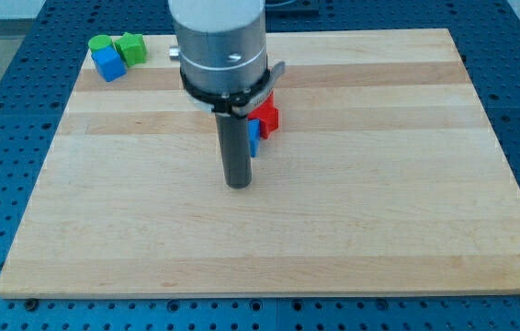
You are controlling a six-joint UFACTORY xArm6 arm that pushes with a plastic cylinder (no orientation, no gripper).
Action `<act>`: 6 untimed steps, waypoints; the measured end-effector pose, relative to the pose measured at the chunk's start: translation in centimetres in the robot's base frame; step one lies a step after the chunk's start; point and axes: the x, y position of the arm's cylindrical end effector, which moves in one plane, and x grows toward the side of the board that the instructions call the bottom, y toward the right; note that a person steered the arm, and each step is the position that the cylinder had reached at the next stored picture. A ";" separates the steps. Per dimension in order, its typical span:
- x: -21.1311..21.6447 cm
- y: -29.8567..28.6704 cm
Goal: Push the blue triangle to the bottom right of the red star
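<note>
The red star (266,114) lies near the top middle of the wooden board (379,202), partly hidden by the arm. The blue triangle (253,138) shows only as a thin blue sliver, touching the star's lower left side and mostly hidden behind the rod. My tip (238,185) rests on the board just below and slightly left of the blue triangle, close to it.
At the board's top left corner stand a blue block (108,63), a green block (101,43) behind it and another green block (132,47) to their right, all close together. Blue pegboard surrounds the board.
</note>
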 end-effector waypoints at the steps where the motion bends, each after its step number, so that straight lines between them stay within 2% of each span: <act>1: 0.0 -4.4; 2: -0.8 -5.0; 6: -9.7 7.0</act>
